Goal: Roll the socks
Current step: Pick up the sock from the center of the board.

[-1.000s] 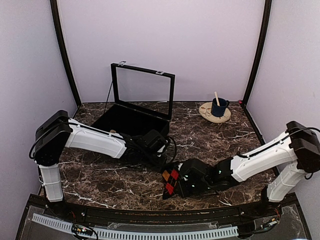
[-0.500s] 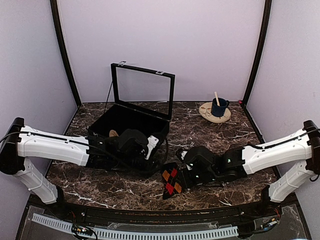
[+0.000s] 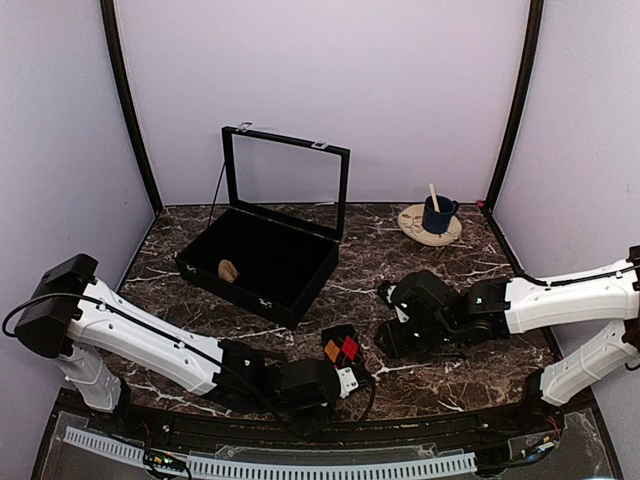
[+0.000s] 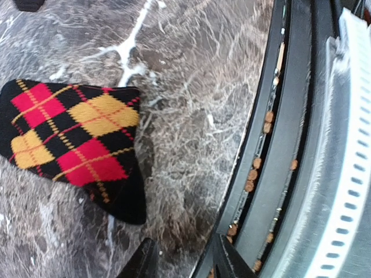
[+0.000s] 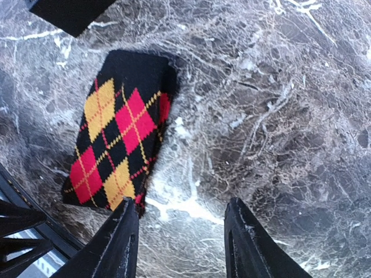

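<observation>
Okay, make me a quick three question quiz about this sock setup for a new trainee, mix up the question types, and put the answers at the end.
1. True or false: the right gripper is holding the socks.
2. Fill in: the black box has its lid standing ___.
3. Where do the socks lie? A inside the black box; B on the table near its front edge; C on top of the lid.
Key: 1 false, its jaws are open and empty; 2 open; 3 B.

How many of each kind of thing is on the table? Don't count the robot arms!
Argyle sock bundle: 1
Black box: 1
Tan thing in the box: 1
Blue cup: 1
Stick in the cup: 1
Round wooden plate: 1
Total: 6
</observation>
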You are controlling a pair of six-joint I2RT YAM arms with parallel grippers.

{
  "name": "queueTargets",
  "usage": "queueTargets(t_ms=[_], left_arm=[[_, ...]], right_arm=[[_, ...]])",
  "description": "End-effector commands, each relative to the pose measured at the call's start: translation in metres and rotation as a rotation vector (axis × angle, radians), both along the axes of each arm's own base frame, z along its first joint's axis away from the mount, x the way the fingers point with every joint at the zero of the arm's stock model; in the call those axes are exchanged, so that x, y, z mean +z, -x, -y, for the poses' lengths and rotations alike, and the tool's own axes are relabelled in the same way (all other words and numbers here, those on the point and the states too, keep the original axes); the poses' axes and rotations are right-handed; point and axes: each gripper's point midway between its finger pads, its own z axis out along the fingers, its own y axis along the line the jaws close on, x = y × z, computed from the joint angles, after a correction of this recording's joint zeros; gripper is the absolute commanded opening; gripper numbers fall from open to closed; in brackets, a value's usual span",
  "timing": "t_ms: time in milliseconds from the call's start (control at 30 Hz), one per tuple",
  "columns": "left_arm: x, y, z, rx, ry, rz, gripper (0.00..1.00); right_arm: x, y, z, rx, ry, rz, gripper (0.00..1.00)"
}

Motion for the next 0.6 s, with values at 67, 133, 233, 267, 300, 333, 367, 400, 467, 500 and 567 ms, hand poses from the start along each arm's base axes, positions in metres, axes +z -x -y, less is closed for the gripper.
queueTargets(t_ms=[67,133,233,267,300,333,367,400,467,500,567], left_arm=[[0.000,-0.014,0.006,-0.067,-0.085,0.208,0.35],[0.001,-0.019,0.007,-0.078,-0.107,0.283,0.35],[0.005,-0.029,0.008,-0.090,-0.131,0.394,0.35],[0.006,-0.030,0.008,-0.100,-0.138,0.421,0.35],[0.007,-0.032,0.009,-0.110,-0.143,0.443,0.35],[0.007,-0.032,0.010,-0.124,-0.146,0.458,0.35],[0.007,-0.032,0.013,-0.138,-0.146,0.466,0.35],[0.006,-0.032,0.014,-0.152,-0.151,0.474,0.35],[0.004,-0.030,0.018,-0.182,-0.151,0.478,0.35],[0.002,-0.029,0.020,-0.202,-0.153,0.479,0.35],[0.000,-0.026,0.022,-0.231,-0.153,0.473,0.35]], right_arm=[[0.003,0.002,0.010,0.013,0.007,0.002,0.47],[0.003,0.002,0.012,0.015,0.006,0.002,0.47],[0.003,0.001,0.014,0.015,0.005,0.001,0.48],[0.003,0.001,0.015,0.014,0.001,0.002,0.48],[0.002,0.001,0.016,0.015,0.001,0.000,0.48],[0.002,0.001,0.017,0.015,0.000,0.001,0.48],[0.002,0.001,0.018,0.015,-0.001,0.001,0.48],[0.002,0.000,0.019,0.015,0.000,0.001,0.48],[0.001,0.000,0.020,0.016,0.002,-0.003,0.48],[0.001,0.000,0.021,0.015,0.000,-0.004,0.48],[0.001,-0.001,0.021,0.017,-0.001,-0.003,0.48]])
